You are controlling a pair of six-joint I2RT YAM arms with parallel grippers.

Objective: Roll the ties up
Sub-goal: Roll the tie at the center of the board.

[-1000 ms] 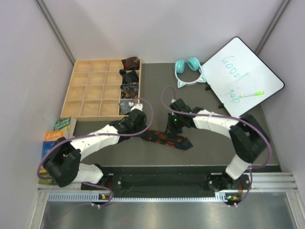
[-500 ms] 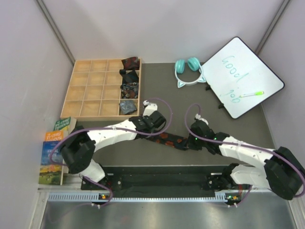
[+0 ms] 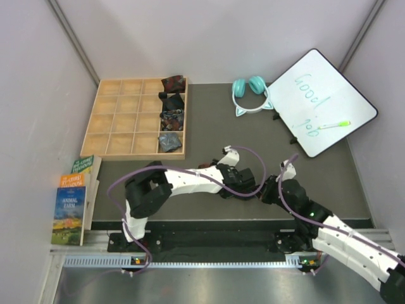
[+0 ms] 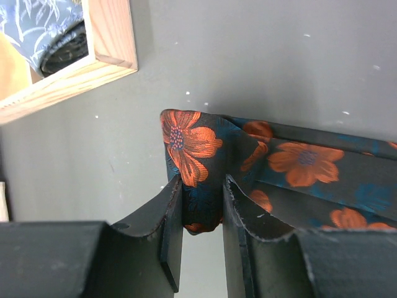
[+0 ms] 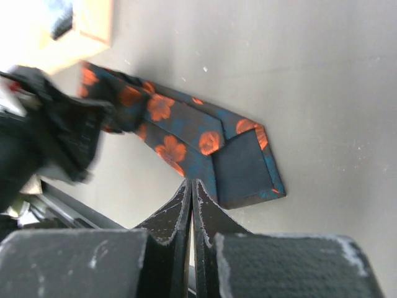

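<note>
Left pincer (image 4: pixel 201 211): clenched on a raised fold of the flowered tie (image 4: pixel 298 164), a dark strip with orange blossoms. Both fingers (image 4: pixel 170 217) press the cloth from either side, and the pinched fold stands up off the grey surface (image 3: pixel 209 126).

Right pincer (image 5: pixel 191 192): clenched, fingers pressed together with nothing between them. Its tips stand at the edge of the same tie, near the wide pointed end. Whether they touch the cloth cannot be told.

Flowered tie: it lies unrolled on the surface at about 5 o'clock in the overhead view, between the two pincers and largely hidden by them there. The right wrist view shows the wide end flat, with its plain dark underside turned up at the tip.

Rolled ties (image 3: pixel 169 140): four small rolls sit in the right-hand column of the wooden tray (image 3: pixel 126 120), one per compartment. The tray is at 10 o'clock on the surface.

Other items: teal headphones (image 3: pixel 250 92) at 12 o'clock, a whiteboard (image 3: pixel 323 101) at 2 o'clock, and books (image 3: pixel 73 196) beside the surface at 8 o'clock.
</note>
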